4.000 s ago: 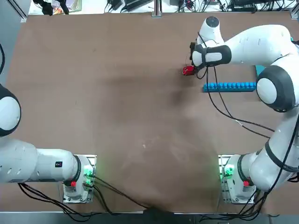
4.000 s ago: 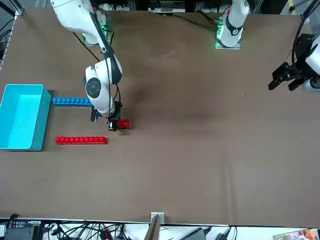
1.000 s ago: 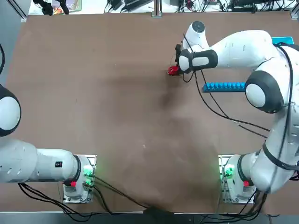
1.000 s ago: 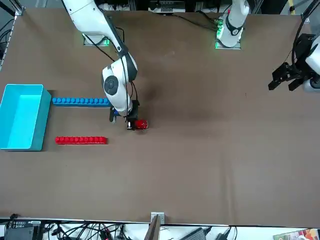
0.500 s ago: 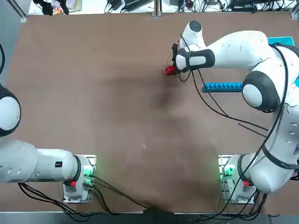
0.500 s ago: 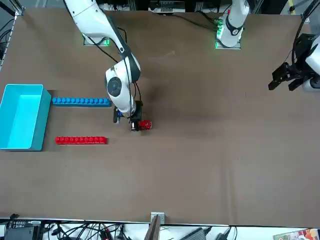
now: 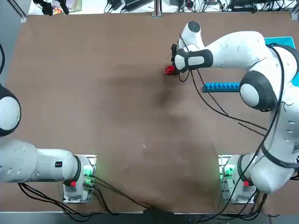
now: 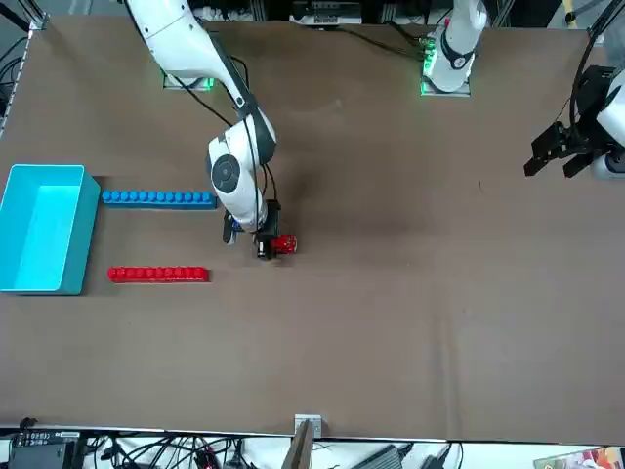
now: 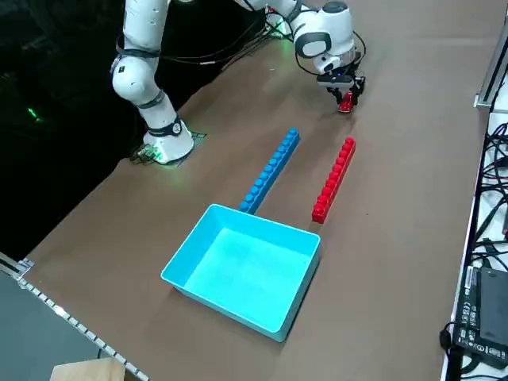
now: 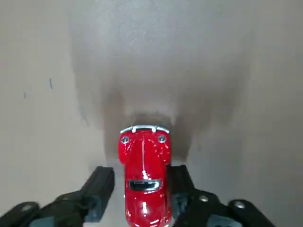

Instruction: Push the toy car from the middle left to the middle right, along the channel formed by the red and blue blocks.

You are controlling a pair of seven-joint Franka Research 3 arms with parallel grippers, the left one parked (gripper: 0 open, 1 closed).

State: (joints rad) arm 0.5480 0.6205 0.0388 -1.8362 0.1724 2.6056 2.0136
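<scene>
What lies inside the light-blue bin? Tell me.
Nothing shows inside the light-blue bin: its floor looks bare from the right side and front views. Whatever might lie beneath it is covered and cannot be seen.

Right hand [image 10: 142,189] low, fingers [image 10: 102,189] spread apart

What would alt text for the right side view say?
A robot's right gripper is at a tiny red toy car on a brown table, beyond parallel blue and red studded bars, with an open light-blue bin nearer the camera.
</scene>
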